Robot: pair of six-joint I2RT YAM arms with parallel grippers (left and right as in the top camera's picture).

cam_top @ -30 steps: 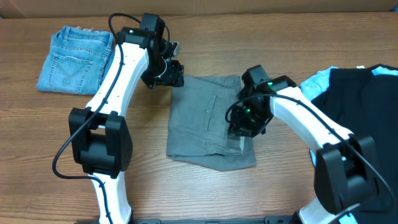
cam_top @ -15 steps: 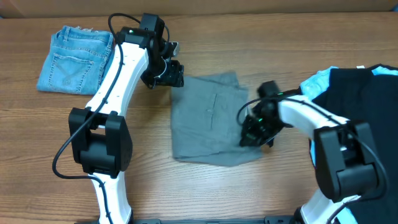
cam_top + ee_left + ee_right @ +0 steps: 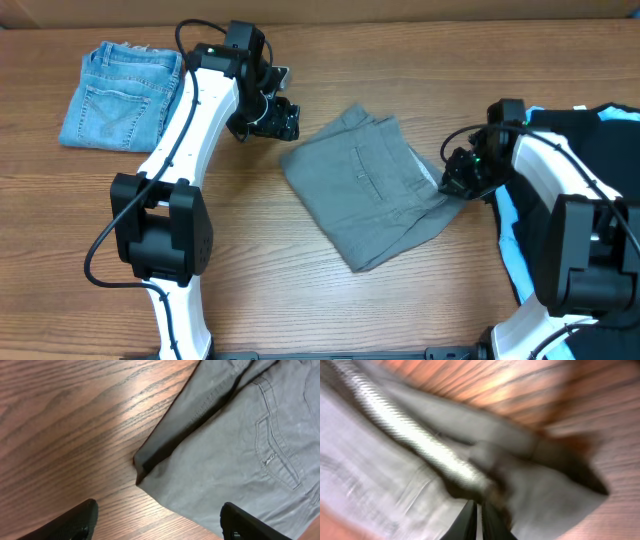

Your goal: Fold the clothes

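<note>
My right gripper (image 3: pixel 455 186) is clamped on the edge of the grey shorts (image 3: pixel 365 195) facing the desk's (image 3: pixel 300 300) right edge, I'd judge to pull them square. They lie skewed mid-desk. My left gripper (image 3: pixel 278 120) hangs, jaws apart, just off their far-left corner, placed to take it. I can read no label.

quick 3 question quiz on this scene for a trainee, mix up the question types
1. True or false: the left gripper is shut on the grey shorts.
2. Which garment lies farthest left in the overhead view? A denim shorts B grey shorts C black garment
3. Which gripper pinches the grey shorts' edge?
Key: 1 false, it is open. 2 A. 3 the right gripper.
</note>
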